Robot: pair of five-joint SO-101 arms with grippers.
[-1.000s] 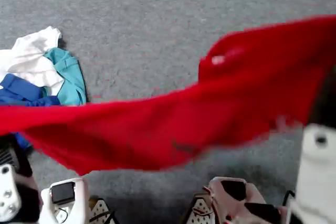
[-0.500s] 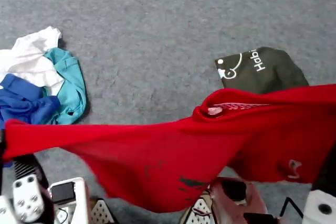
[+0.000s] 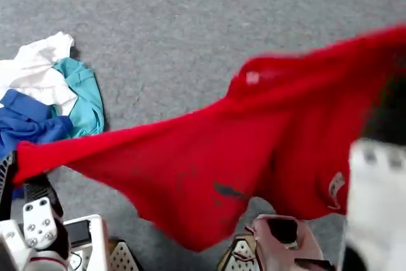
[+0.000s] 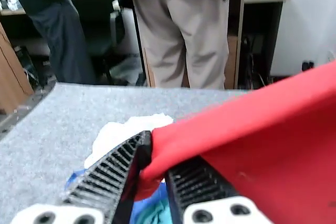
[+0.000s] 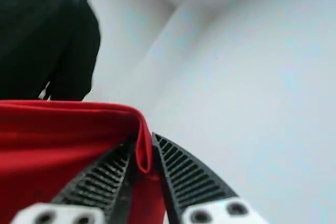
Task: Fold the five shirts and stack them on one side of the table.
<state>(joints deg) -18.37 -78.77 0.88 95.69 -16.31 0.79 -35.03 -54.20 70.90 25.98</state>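
A red shirt point(image 3: 254, 138) hangs stretched in the air across the grey table point(image 3: 177, 36), held at both ends. My left gripper point(image 4: 155, 163) is shut on one sleeve end of the red shirt point(image 4: 252, 145), well above the table's near left point(image 3: 25, 169). My right gripper point(image 5: 142, 163) is shut on a folded edge of the red shirt point(image 5: 58, 135), raised high at the right, and that arm's white body point(image 3: 374, 207) fills the near right corner. A pile of white point(image 3: 35, 71), teal point(image 3: 85, 96) and blue point(image 3: 28, 122) shirts lies at the left edge.
The arm bases point(image 3: 266, 249) stand at the table's near edge. The left wrist view has people point(image 4: 178, 30) standing beyond the table's far side and an office chair point(image 4: 97, 19). Bare grey felt spreads over the far middle of the table.
The right end of the red shirt has swung back up and away, and the shirt now covers the dark folded shirt seen half a second ago. The left end has come down a little.
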